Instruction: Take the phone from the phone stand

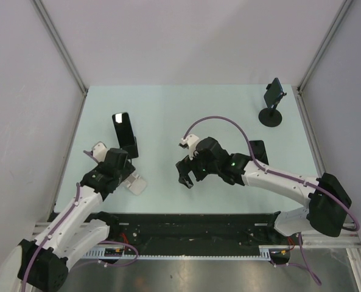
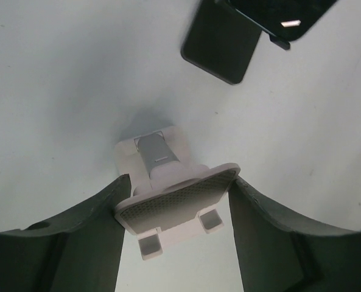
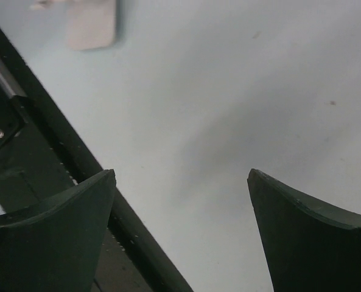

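A white phone stand with no phone on it sits between my left gripper's fingers, its dotted plate touching both; from above it is beside that gripper. A black phone leans on a black stand just beyond, and shows at the top of the left wrist view. A second black phone rests on a round-based stand at the back right. My right gripper is open and empty over the table, as the right wrist view shows.
A black flat object lies partly behind my right forearm. The black rail along the table's near edge runs just below my right gripper. Grey walls close in the table on three sides.
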